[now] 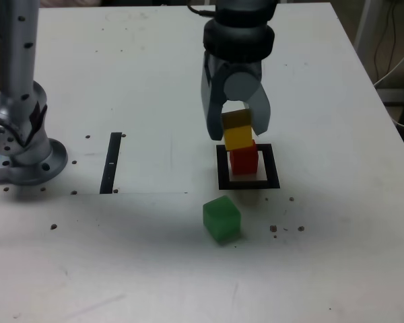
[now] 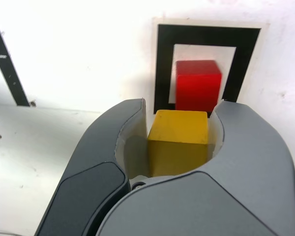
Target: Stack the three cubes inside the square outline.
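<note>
Yellow cube (image 1: 237, 130), centre of the exterior view, in a two-tone grey gripper (image 1: 237, 128). Red cube (image 1: 243, 161) directly below it, on a square outline (image 1: 223, 171): black frame, white centre. Green cube (image 1: 221, 218) at lower centre. Table (image 1: 141, 101) white with dark specks; black strip (image 1: 112, 162) at centre left.

The arm (image 1: 239, 27) reaches down from above, its pincer (image 1: 237, 131) pointing downward, both grey fingers (image 2: 108, 147) clamped on a yellow cube (image 2: 179, 140).
</note>
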{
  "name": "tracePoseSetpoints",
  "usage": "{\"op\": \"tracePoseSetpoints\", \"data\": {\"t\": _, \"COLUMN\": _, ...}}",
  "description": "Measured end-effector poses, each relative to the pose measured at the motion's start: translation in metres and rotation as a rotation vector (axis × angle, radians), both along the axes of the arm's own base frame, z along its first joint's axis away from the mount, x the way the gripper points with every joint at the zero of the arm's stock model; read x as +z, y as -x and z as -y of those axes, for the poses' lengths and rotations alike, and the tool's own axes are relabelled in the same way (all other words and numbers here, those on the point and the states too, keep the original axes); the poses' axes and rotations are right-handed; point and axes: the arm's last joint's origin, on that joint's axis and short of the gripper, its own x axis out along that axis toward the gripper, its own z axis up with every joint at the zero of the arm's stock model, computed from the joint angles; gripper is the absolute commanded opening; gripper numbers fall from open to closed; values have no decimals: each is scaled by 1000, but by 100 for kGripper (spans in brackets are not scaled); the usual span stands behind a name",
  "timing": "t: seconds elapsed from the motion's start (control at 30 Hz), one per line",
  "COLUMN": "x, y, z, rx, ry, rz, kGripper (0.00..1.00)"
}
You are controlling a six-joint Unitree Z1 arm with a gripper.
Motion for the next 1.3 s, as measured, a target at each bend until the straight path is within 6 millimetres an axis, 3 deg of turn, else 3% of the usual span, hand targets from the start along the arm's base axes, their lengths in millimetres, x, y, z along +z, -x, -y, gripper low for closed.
{"op": "tracePoseSetpoints", "data": {"t": 0.77, "x": -21, "y": -21, "z": -6, "rx": -36, "ry": -39, "rz": -36, "kGripper": 22}}
{"op": "tracePoseSetpoints", "data": {"t": 1.13, "x": -29, "y": -24, "z": -12, "rx": -19, "ry": -32, "rz": -47, "kGripper": 28}}
{"op": "tracePoseSetpoints", "data": {"t": 1.23, "x": -29, "y": -25, "z": -12, "rx": -19, "ry": -28, "rz": -46, "kGripper": 35}}
{"op": "tracePoseSetpoints", "data": {"t": 1.3, "x": -30, "y": -24, "z": -11, "rx": -19, "ry": -26, "rz": -50, "kGripper": 47}}
